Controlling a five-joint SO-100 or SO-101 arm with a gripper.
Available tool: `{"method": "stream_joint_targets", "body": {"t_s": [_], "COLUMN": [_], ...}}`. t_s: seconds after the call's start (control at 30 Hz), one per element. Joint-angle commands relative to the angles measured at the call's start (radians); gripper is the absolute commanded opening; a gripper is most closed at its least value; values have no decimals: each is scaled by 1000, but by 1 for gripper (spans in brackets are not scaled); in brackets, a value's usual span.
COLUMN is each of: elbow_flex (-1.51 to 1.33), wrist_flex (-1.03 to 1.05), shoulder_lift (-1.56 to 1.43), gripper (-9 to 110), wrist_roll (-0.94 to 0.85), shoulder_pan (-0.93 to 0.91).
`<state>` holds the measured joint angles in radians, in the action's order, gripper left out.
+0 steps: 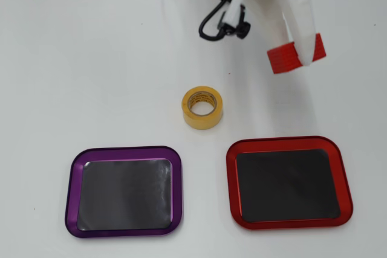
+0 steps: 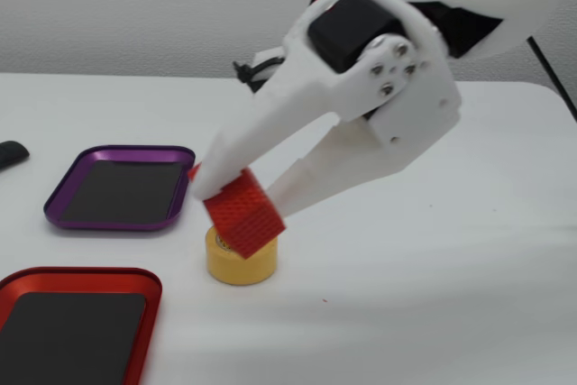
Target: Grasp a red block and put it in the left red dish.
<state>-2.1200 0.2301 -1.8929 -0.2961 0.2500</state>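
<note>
My gripper [image 1: 297,57] is shut on the red block [image 1: 283,60], holding it in the air. In the fixed view the tilted red block [image 2: 249,219] hangs between the white fingers [image 2: 236,152] of my gripper [image 2: 239,205], just above and in front of the yellow tape roll. The red dish [image 1: 284,142], shiny with a dark floor, lies at the lower right of the overhead view, below the block. In the fixed view the red dish [image 2: 83,273] lies at the bottom left and holds nothing.
A yellow tape roll [image 1: 202,107] stands mid-table, shown in the fixed view as the tape roll [image 2: 242,264] under the block. A purple tray [image 1: 124,150] lies left of the red dish overhead; the purple tray [image 2: 63,196] sits further back in the fixed view. A dark object [image 2: 9,153] lies at the left edge.
</note>
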Motion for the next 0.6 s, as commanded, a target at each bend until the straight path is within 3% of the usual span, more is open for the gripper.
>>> {"method": "stream_joint_targets", "body": {"t_s": [0.0, 0.27, 0.57], "elbow_flex": [176, 512, 660], "wrist_flex": [-28, 26, 97], "shoulder_lift": [196, 529, 655], "gripper": [-1, 0, 0], "wrist_roll": [0, 6, -2], "shoulder_pan": [-15, -77, -75]}}
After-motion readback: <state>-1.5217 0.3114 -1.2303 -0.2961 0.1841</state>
